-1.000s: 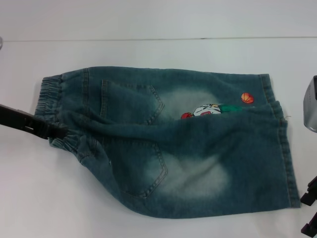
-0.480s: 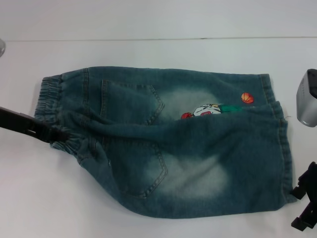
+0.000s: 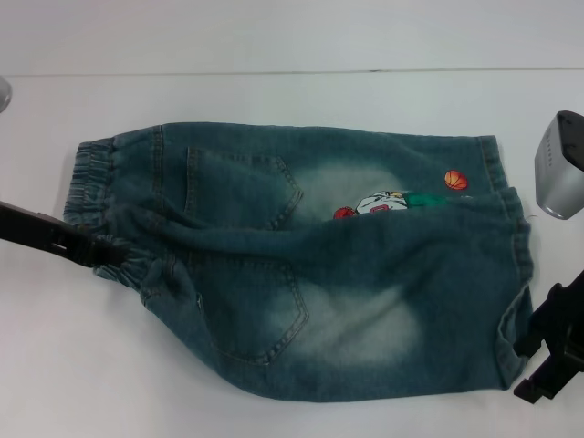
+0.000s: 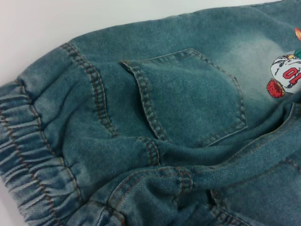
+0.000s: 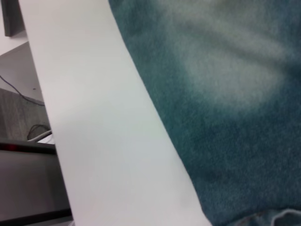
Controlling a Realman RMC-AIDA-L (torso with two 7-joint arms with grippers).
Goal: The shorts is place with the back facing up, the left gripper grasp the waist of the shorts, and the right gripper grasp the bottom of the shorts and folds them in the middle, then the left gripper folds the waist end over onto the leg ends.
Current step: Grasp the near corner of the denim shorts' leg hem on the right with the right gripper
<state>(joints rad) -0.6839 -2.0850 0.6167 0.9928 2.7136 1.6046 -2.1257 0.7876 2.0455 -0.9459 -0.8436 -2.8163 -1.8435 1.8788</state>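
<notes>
Over the last second the right tool [image 3: 538,351] has come in from the lower right corner of the head view and reached the bottom hem of the faded blue denim shorts with cartoon and basketball patches [image 3: 310,265]; the hem corner there, flat a second ago, now curls up and inward against the tool's black fingers, but the tool is still open at that hem; the left tool [image 3: 102,250] has held its place at the left of the frame, its dark fingers clamped on the gathered elastic waistband, which has bunched a little tighter; this suggests only one of the two grasps the task needs is now in hand, and the fold along the middle must wait for the other.

The shorts lie across the centre of the white table [image 3: 292,100], back pockets up, waist toward the left of the frame and leg ends toward the right; the left tool touches the lower part of the waistband, the right tool touches the lower leg's hem; the left wrist view shows pocket stitching and waist elastic close by, the right wrist view denim beside bare table.
</notes>
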